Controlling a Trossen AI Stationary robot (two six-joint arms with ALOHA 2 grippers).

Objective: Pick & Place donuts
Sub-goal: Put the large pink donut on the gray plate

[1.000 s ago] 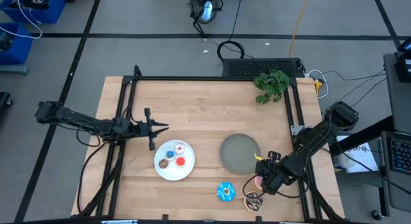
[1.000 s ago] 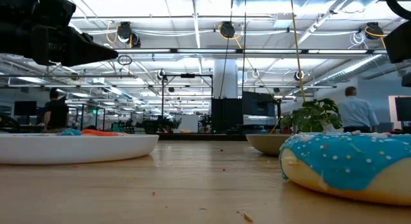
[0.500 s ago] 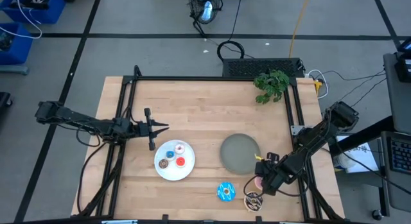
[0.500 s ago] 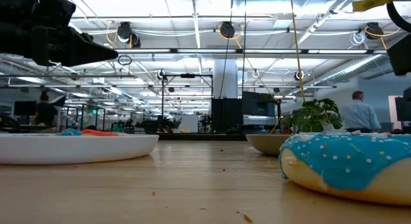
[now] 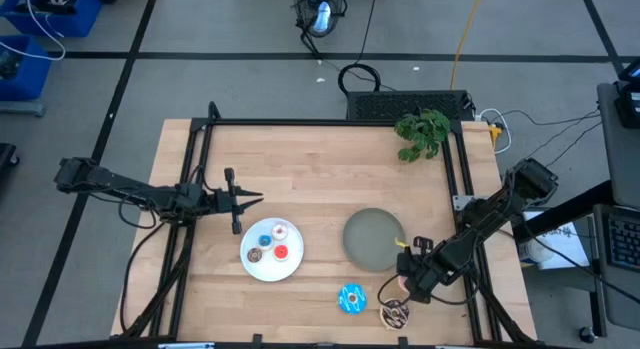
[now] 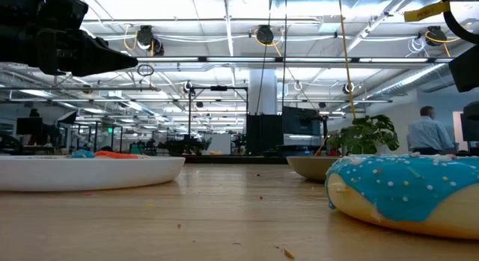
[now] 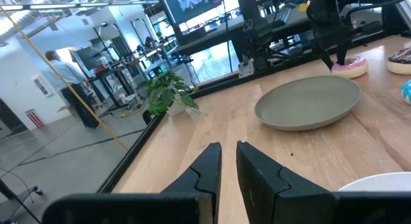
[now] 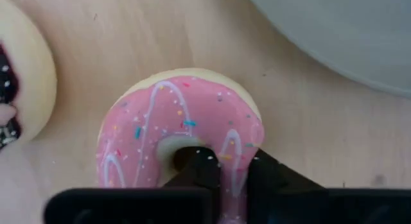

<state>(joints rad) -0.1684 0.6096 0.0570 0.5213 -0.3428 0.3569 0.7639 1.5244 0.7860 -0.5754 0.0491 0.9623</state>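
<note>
I have the right claw [image 8: 221, 176] down on the pink donut [image 8: 180, 131], at the near right corner of the table [image 5: 320, 169]. In the right wrist view one finger sits in the hole and the other outside the ring, so the claw is pinching the pink donut by its wall on the side nearest the wrist. The donut lies flat on the wood.

The relation that matters now is the way to the grey plate [image 5: 373, 238]. From the pink donut, in the high view, the plate lies at about 11 o'clock, very near, its rim just beside the donut but not touching. I judge the coming move as a lift and a short carry in that direction.

The brown donut [image 5: 395, 313] lies at about 6 o'clock from the pink one, close, so I must lift straight before I go sideways. The blue donut [image 5: 351, 299] lies at about 8 o'clock, more apart.

The left claw [image 7: 228, 163] waits at the left side of the table, at 10 o'clock from the white plate [image 5: 258, 271], fingers almost pressed together and holding nothing. The right arm is clearly the nearer one for all three big donuts.
</note>
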